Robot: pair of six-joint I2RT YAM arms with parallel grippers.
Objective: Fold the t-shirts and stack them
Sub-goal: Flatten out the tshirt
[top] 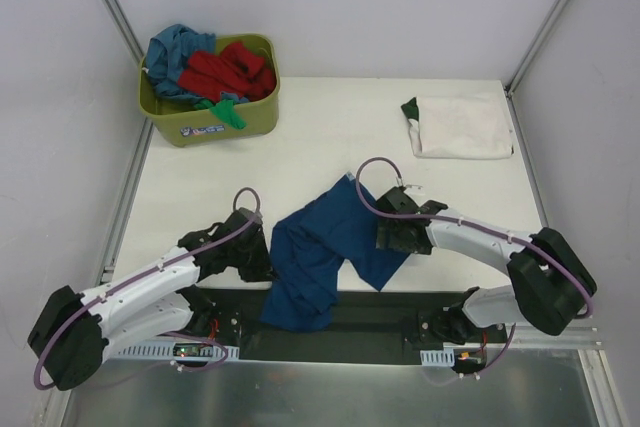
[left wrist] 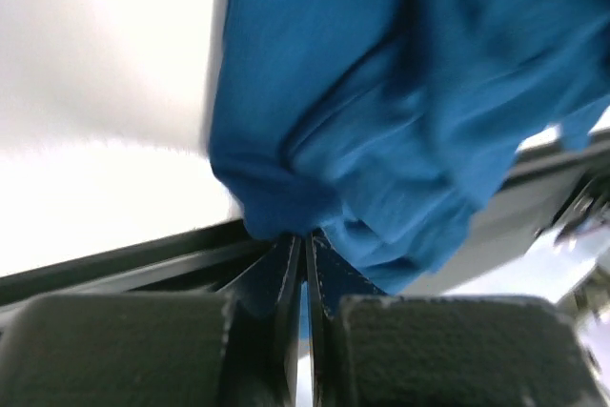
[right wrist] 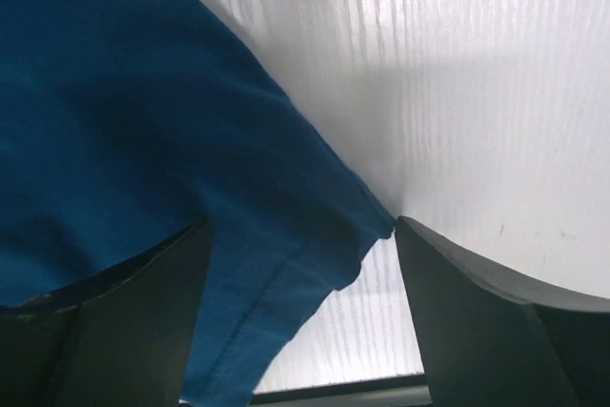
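Observation:
A dark blue t-shirt point(top: 320, 247) lies crumpled at the table's near middle, its lower end hanging over the front edge. My left gripper point(top: 262, 259) is shut on its left edge; in the left wrist view the blue cloth point(left wrist: 381, 121) bunches out from between the closed fingers point(left wrist: 286, 274). My right gripper point(top: 395, 237) is open at the shirt's right edge. In the right wrist view a hemmed corner of the shirt point(right wrist: 238, 235) lies between the spread fingers point(right wrist: 457, 283). A folded white t-shirt point(top: 462, 125) lies at the far right, with a dark green one point(top: 410, 109) showing at its left edge.
An olive-green plastic tub point(top: 212, 119) stands at the far left and holds teal point(top: 172, 52), red point(top: 228, 69) and green point(top: 224, 110) t-shirts. White walls with metal rails close in the table point(top: 330, 137) on both sides.

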